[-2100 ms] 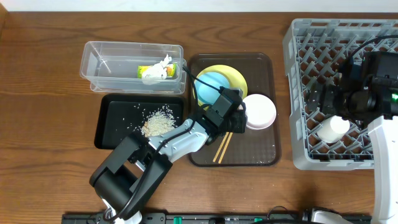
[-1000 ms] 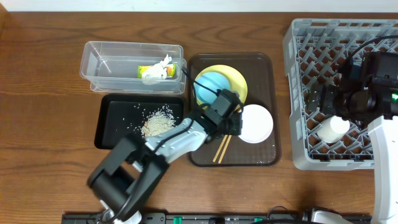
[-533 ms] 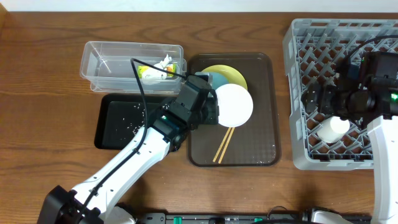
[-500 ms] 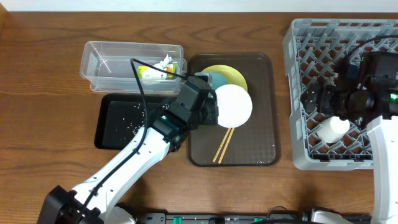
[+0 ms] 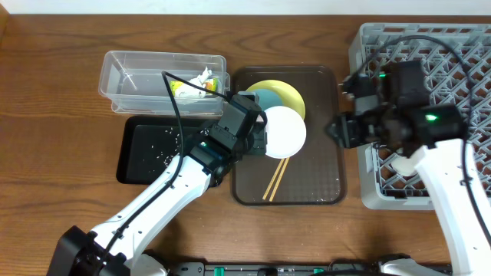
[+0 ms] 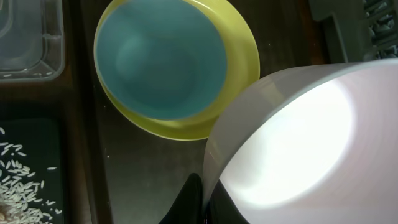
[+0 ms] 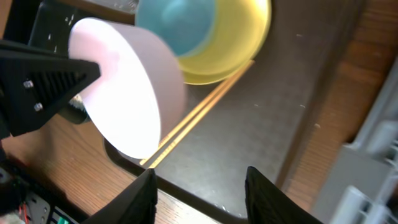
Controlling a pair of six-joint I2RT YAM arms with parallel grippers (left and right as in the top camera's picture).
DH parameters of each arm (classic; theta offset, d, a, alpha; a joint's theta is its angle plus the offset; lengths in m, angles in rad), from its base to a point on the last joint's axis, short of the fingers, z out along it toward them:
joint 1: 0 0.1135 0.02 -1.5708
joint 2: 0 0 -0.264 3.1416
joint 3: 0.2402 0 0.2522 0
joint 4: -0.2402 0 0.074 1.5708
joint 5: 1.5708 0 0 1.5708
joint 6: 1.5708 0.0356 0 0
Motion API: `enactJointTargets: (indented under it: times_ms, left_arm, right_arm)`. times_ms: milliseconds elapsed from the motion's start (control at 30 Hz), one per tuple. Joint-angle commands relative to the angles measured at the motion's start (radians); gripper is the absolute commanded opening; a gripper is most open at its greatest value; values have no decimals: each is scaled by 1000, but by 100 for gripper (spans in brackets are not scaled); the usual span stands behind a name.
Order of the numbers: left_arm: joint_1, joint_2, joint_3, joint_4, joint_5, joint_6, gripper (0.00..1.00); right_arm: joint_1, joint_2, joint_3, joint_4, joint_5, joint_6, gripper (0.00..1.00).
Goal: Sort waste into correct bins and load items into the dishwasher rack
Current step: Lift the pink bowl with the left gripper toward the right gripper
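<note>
Right arm's swung off the dishwasher rack (image 5: 460, 46) and out over the serving tray (image 5: 322, 188) since half a second ago, while the pale bowl (image 5: 284, 132) only drifted a bit. Left pincer (image 5: 259, 140) is clamped on the bowl's rim, holding it lifted and tipped on edge above the chopsticks (image 5: 274, 181), just beside the blue bowl (image 5: 263, 98) stacked in the yellow plate (image 5: 293, 93). Right pincer (image 7: 202, 199) hangs about half open, facing the bowl, not touching. My guess: it's tipped to offer a rim for a handover, since the rack sits on the right arm's side. White cup (image 5: 400, 162) already lies in the rack.
</note>
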State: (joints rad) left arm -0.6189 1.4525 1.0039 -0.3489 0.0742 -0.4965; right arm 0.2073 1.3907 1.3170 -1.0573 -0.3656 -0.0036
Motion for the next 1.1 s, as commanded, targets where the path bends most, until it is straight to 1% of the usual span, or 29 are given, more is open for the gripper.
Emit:
enactJointTargets:
  times_ms: [0,67,100,200,267,333,400,467,500,600,733,767,800,833,900,933,1067]
  left_arm:
    - [0,0,1,-2,-15,13,6]
    - [0,0,1,-2,-15,13,6]
    - [0,0,1,-2,-15,13,6]
    - [0,0,1,-2,-15,13,6]
    - [0,0,1,-2,-15,13,6]
    - [0,0,1,-2,-15,13,6]
    - [0,0,1,-2,-15,13,6]
    - [0,0,1,-2,-15,13,6]
    - [0,0,1,-2,-15,13,6]
    - [0,0,1,-2,-15,13,6]
    - [0,0,1,-2,-16,13,7]
    - [0,0,1,-2,-15,13,16]
    - [0,-1,1,-2,-16,14,31]
    - [2,-5,1,-2,-16,17,44]
    - [9,-20,2,-2,-16,55,53]
    - [15,-34,2,-3,-16,72,55]
    - [60,-116,2,-27,-16,78,57]
  right_arm:
    - [74,39,10,21,55,51,41]
    - [109,64,10,43,55,69,40]
    - [124,77,10,54,56,79,37]
    - [156,116,10,82,83,115,37]
    - [173,143,10,95,116,148,34]
    - [187,170,10,107,124,158,29]
    - [198,193,10,121,130,169,15]
    - [203,207,10,131,131,184,3]
    - [204,211,10,135,134,190,1]
    - [204,206,10,137,170,193,1]
    - [204,176,10,138,270,213,1]
    - [203,163,10,138,303,213,1]
    - [203,150,10,140,336,216,1]
    - [203,134,10,143,375,219,1]
    - [200,105,10,151,455,220,1]
    - [197,89,10,157,499,221,1]
    - [184,49,10,189,660,220,1]
